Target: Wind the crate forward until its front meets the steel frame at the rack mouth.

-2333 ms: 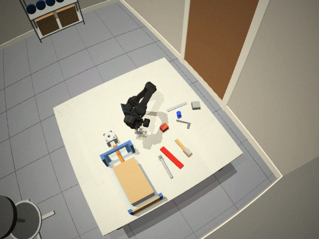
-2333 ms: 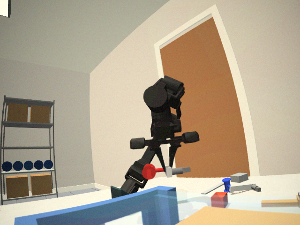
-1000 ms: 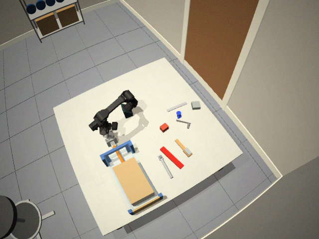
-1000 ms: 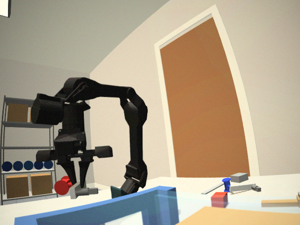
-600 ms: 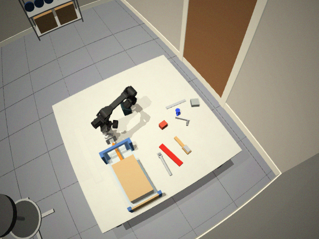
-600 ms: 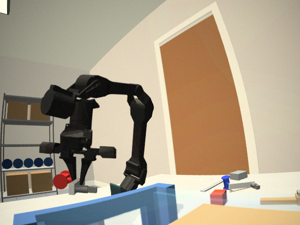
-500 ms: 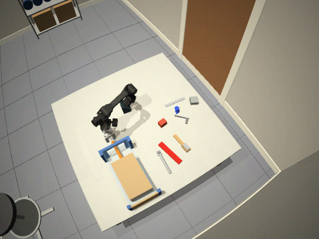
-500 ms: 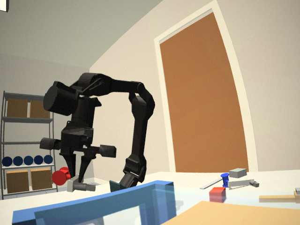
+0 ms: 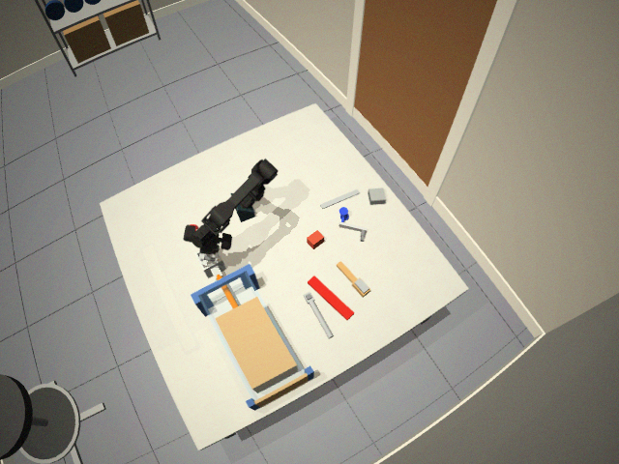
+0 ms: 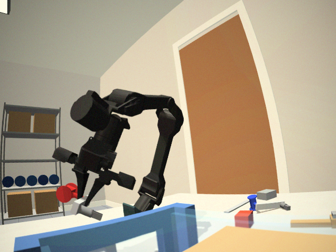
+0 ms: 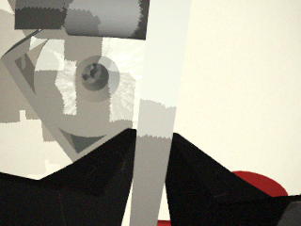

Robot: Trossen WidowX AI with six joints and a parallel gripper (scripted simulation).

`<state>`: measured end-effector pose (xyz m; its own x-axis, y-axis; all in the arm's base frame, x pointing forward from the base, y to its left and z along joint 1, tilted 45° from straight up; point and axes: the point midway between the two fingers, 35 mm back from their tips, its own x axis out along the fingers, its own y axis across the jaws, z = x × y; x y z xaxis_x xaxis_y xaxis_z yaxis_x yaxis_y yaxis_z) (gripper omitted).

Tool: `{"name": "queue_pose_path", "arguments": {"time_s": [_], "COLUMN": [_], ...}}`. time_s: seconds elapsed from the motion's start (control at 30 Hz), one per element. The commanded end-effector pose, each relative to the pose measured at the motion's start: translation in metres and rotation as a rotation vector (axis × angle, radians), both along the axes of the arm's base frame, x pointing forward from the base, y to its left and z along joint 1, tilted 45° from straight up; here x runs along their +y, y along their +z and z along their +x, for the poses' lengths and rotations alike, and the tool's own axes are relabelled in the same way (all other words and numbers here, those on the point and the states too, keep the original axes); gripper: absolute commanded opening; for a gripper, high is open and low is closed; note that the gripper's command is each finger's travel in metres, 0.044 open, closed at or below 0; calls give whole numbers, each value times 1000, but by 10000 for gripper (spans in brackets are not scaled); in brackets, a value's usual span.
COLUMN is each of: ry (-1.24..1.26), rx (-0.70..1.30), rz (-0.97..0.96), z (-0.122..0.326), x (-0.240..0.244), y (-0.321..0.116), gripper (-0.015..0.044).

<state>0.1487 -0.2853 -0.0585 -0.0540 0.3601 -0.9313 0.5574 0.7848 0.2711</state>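
"What is in the black parallel-jaw gripper?"

"A light grey flat-barred winch handle, pinched between its fingers, with a round red knob to one side. The gripper leans above the bench."

"And the pale grey hand winch?"

"Below the gripper. The wrist view shows the winch's dark round hole uncovered, beside the held bar."

"Where does the crate stand?"

"The tan box-shaped crate sits flat beyond the blue frame from the gripper, inside the low clear-panelled cubby. A gap separates its front from the frame, crossed by an orange strap."

"The other tools?"

"All well apart from the gripper, on the crank-shaped grey tool's side of the bench. That angled piece lies near a blue spool-shaped object. A red block lies nearer the gripper than either. Farther off, a flat red bar lies between a long grey wrench-like tool and a wooden-handled tool with a grey-topped head."
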Motion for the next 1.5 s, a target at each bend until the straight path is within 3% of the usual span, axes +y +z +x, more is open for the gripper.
{"name": "queue_pose_path", "arguments": {"time_s": [0.0, 1.47], "ry": [10, 160], "rx": [26, 329], "rz": [-62, -704], "z": [0, 1], "x": [-2, 0], "y": [2, 1], "gripper": [0, 0]}}
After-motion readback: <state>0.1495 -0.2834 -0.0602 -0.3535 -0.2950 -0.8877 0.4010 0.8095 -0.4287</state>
